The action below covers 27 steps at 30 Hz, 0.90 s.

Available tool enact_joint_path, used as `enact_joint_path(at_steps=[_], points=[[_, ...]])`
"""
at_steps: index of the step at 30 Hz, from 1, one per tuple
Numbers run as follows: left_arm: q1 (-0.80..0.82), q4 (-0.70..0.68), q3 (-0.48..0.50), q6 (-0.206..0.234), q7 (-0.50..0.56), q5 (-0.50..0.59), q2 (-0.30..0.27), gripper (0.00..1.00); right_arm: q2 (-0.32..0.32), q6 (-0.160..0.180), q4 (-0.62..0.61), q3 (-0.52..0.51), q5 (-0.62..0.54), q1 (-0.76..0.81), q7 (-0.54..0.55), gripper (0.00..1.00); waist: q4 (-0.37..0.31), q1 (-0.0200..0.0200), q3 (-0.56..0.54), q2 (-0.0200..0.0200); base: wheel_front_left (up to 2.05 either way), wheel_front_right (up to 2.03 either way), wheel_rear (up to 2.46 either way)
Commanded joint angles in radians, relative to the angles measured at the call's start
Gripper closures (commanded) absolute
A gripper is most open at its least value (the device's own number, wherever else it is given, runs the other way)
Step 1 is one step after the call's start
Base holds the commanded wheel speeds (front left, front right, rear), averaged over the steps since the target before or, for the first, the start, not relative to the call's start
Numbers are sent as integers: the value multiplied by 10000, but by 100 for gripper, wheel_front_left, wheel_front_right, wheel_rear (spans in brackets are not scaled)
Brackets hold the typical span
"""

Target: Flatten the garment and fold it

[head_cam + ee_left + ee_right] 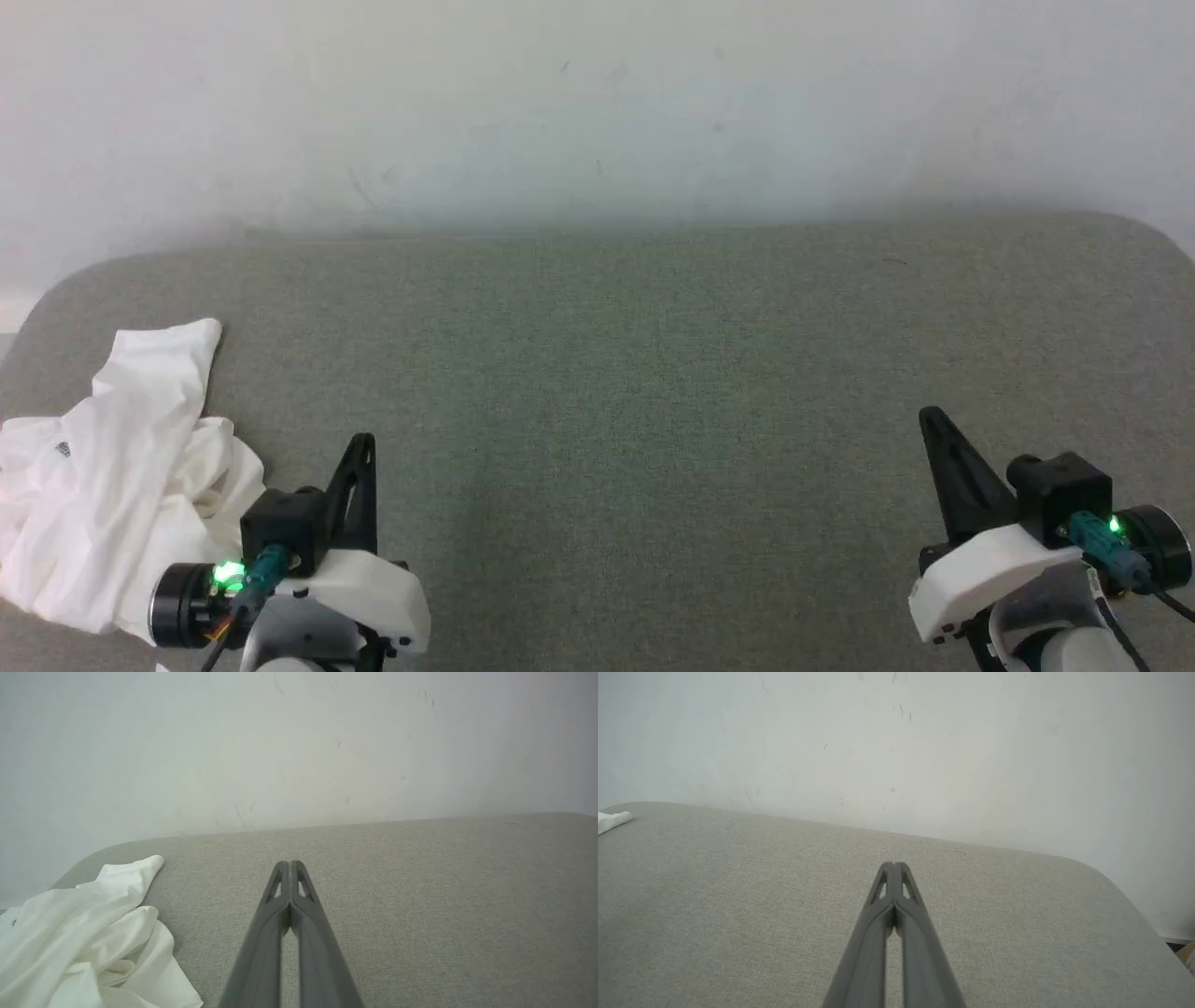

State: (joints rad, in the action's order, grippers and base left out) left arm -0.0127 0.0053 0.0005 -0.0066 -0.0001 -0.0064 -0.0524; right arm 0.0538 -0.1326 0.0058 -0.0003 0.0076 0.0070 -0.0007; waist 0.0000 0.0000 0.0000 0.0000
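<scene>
The white garment point(121, 476) lies crumpled in a heap at the near left of the grey padded surface, a small grey printed mark showing on it. One tapering end points toward the wall. In the left wrist view the garment point(88, 942) fills the lower left corner. My left gripper point(364, 443) hovers just right of the heap, shut and empty, its tips point(289, 863) pressed together. My right gripper point(929, 415) is far to the right, also shut with nothing in it point(893, 864). A tip of the garment point(612, 820) shows at the right wrist view's left edge.
The grey fabric-covered surface point(653, 373) has rounded corners and runs back to a pale wall point(597, 112). Its right rounded corner point(1125, 891) drops off beside the right gripper.
</scene>
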Motion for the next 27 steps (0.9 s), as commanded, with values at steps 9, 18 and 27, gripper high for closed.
enact_joint_path(at_steps=[9,18,27], points=[[127,-53,-5,66,1,64,22,100,-36,19,-58,3,-76,-70,7,100,0,0,0,0,0,0,0],[127,-53,-5,66,1,64,22,100,-36,19,-58,3,-76,-70,7,100,0,0,0,0,0,0,0],[28,95,-75,8,-102,-116,-1,0,4,-1,106,-14,87,0,-99,0,-13,0,0,0,0,0,0]])
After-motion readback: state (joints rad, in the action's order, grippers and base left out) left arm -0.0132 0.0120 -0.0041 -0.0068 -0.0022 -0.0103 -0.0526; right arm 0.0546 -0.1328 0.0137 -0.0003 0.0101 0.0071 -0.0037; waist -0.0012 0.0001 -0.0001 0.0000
